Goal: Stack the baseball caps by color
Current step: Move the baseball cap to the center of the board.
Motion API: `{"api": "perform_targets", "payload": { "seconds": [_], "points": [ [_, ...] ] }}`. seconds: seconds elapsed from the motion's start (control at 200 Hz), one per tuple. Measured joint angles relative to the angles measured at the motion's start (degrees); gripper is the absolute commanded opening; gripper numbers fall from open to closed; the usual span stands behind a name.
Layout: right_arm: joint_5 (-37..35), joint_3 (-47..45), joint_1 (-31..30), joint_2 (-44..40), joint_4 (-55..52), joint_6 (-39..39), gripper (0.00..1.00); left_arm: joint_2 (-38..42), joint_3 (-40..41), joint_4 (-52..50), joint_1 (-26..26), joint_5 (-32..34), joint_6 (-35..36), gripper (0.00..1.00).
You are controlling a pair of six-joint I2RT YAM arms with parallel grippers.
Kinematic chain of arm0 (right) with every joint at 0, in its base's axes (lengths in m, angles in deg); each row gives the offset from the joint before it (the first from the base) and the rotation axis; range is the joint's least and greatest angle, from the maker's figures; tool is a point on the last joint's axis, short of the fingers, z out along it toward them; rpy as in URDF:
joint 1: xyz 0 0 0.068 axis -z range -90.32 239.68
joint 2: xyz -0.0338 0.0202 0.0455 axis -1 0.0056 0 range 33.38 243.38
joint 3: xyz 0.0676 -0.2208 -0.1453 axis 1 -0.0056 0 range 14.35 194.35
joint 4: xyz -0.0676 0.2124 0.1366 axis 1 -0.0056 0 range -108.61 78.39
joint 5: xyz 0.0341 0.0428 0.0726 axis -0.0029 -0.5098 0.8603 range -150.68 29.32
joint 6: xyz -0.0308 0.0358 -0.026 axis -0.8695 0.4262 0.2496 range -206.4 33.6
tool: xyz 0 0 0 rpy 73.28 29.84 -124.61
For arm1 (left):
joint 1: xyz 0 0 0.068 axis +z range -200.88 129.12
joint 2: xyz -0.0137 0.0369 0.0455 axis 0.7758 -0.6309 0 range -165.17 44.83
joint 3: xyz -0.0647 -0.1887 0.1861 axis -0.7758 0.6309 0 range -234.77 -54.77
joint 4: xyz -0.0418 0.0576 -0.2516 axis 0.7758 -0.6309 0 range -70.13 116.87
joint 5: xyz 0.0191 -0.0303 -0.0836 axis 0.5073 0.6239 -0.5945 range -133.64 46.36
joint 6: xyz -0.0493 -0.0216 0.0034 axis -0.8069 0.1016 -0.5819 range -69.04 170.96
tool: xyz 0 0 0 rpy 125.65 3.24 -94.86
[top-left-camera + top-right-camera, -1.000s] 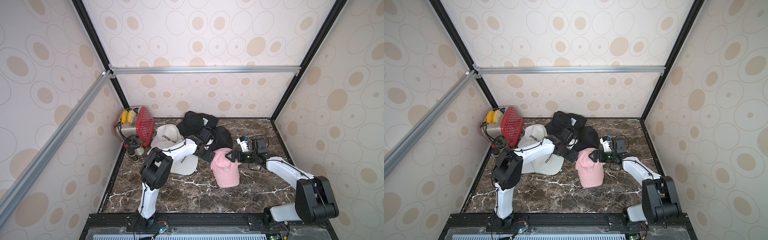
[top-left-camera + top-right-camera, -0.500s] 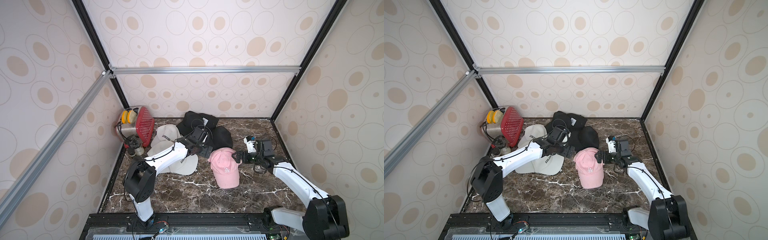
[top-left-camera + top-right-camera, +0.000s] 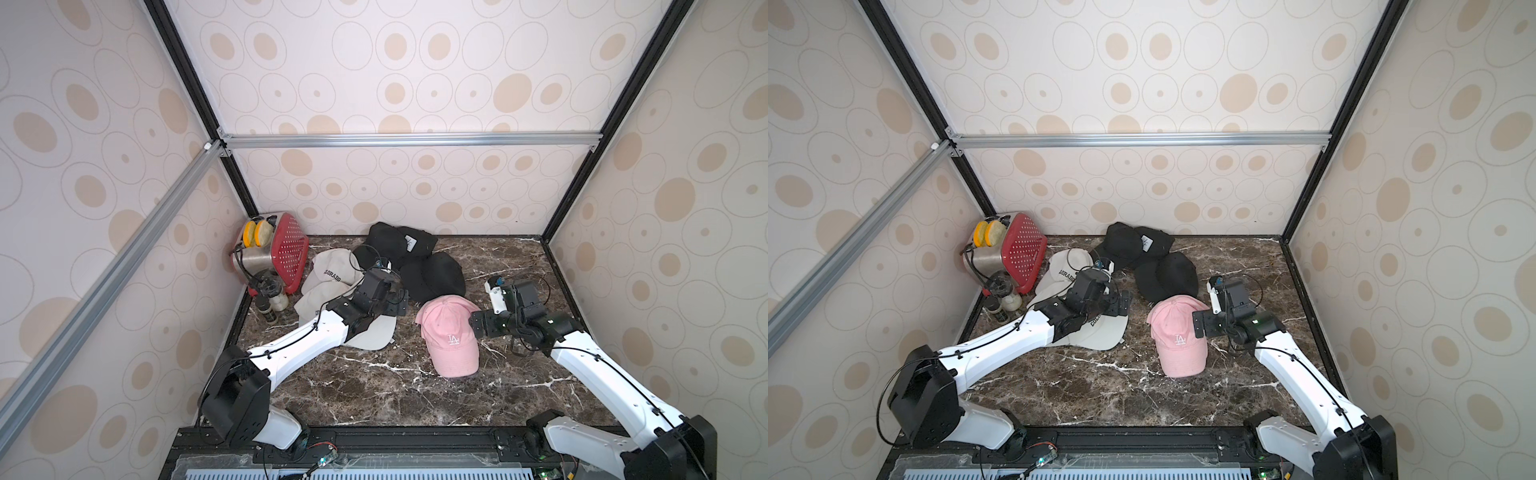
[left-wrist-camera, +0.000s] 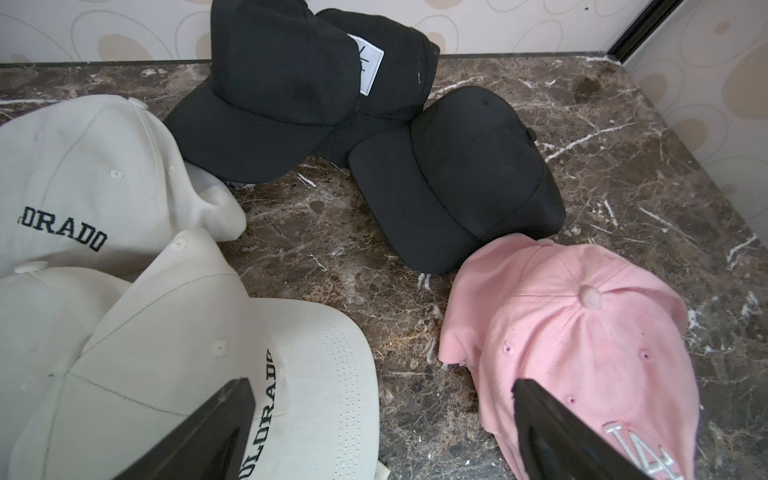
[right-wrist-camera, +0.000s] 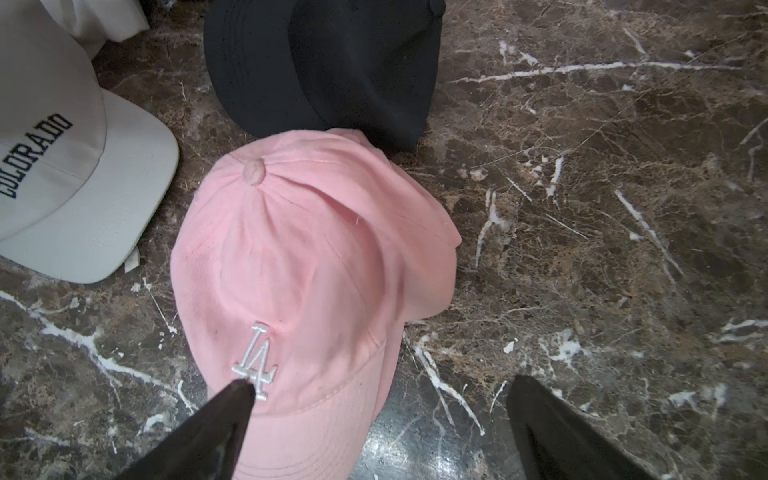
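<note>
**Both claws spread, nothing held; caps in 3 loose color piles**

L claw (image 4: 380, 386) spread at right edge of white caps (image 3: 332, 274), left side. R claw (image 5: 380, 384) spread beside pink cap (image 3: 449, 336), mid-right. Black caps (image 3: 432, 274) far-centre, nearest one touching the pink. Risk: soft fabric, so a pinch may catch only the top layer or drag the neighbouring cap across worktop (image 3: 374, 395).

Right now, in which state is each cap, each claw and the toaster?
white caps, three overlapping in a loose pile.
pink cap, crown up, a second pink layer under it.
two black caps, overlapping, one showing a white patch.
third black cap, alone, crown up, touching the pink cap.
left claw, open, empty, by the white caps.
right claw, open, empty, beside the pink cap.
toaster, upright, two yellow rounds in its slots.
</note>
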Motion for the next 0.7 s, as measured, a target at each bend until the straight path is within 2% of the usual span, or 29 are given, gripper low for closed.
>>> {"api": "perform_targets", "payload": {
  "seconds": [0.325, 0.526, 0.701],
  "points": [
    [-5.44, 3.78, -8.94, 11.23, -3.69, 0.55, 1.00, 1.11, 3.93, 2.29, 0.00, -3.30, -0.46, 0.99],
    [-2.95, 5.79, -11.54, 15.30, -1.31, 1.81, 1.00, 1.11, 5.29, 3.93, 0.00, -4.92, -0.46, 0.99],
    [-5.42, 7.87, -12.76, 20.04, 1.07, 4.00, 1.00, 1.11, 6.23, 5.18, 0.00, -5.73, -0.46, 0.99]
  ]
}}
